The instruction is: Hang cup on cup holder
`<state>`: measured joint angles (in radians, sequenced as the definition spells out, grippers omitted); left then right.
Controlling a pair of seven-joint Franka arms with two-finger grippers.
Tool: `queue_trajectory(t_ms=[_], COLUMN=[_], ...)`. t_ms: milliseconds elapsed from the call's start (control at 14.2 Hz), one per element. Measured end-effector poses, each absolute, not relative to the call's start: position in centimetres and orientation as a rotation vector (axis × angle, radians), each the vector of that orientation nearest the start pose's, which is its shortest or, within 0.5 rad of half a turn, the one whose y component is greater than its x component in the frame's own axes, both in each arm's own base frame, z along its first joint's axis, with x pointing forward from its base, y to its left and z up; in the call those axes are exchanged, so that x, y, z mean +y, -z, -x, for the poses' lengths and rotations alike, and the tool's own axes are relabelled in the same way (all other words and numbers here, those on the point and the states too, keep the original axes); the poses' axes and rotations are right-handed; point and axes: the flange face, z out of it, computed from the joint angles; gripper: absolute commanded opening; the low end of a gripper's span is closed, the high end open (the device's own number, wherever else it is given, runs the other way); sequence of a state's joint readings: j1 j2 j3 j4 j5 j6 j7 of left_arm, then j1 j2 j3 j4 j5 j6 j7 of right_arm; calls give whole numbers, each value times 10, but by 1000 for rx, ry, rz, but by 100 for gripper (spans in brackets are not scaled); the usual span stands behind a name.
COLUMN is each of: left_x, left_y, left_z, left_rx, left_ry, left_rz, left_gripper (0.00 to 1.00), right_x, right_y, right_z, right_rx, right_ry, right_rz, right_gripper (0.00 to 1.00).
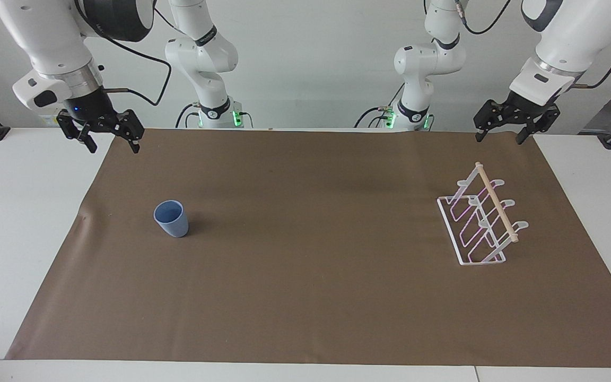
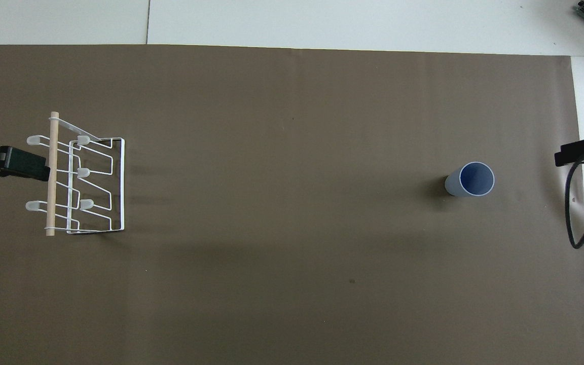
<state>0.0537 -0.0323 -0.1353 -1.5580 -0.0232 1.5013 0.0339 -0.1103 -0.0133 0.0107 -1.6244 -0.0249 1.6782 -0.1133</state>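
The light-blue cup [image 1: 171, 218] stands upright, mouth up, on the brown mat toward the right arm's end; it also shows in the overhead view [image 2: 470, 179]. The white wire cup holder [image 1: 482, 218] with a wooden dowel stands toward the left arm's end, and shows in the overhead view [image 2: 76, 173]. My right gripper [image 1: 113, 144] is open and empty, raised over the mat's short edge at the cup's end. My left gripper [image 1: 500, 137] is open and empty, raised at the mat's other short end, beside the cup holder; this arm waits.
The brown mat [image 1: 305, 276] covers most of the white table [image 1: 14, 212]. A black cable [image 2: 578, 213] hangs from the right arm at the mat's edge. Two further arm bases stand at the table's robot end.
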Motion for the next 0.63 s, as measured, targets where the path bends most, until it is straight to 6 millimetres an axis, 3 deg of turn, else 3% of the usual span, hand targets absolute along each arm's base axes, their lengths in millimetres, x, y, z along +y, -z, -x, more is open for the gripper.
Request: queue_trajectory(t_ms=[633], left_x=[-48], left_y=[-642], left_z=[-535], left_rx=[182], left_ry=[-40], left_rz=[3154], left_gripper=[100], right_x=[-57], right_y=[-542], right_z=[-551], right_rx=[-34], right_ry=[181], right_rz=[3173], right_gripper=[100])
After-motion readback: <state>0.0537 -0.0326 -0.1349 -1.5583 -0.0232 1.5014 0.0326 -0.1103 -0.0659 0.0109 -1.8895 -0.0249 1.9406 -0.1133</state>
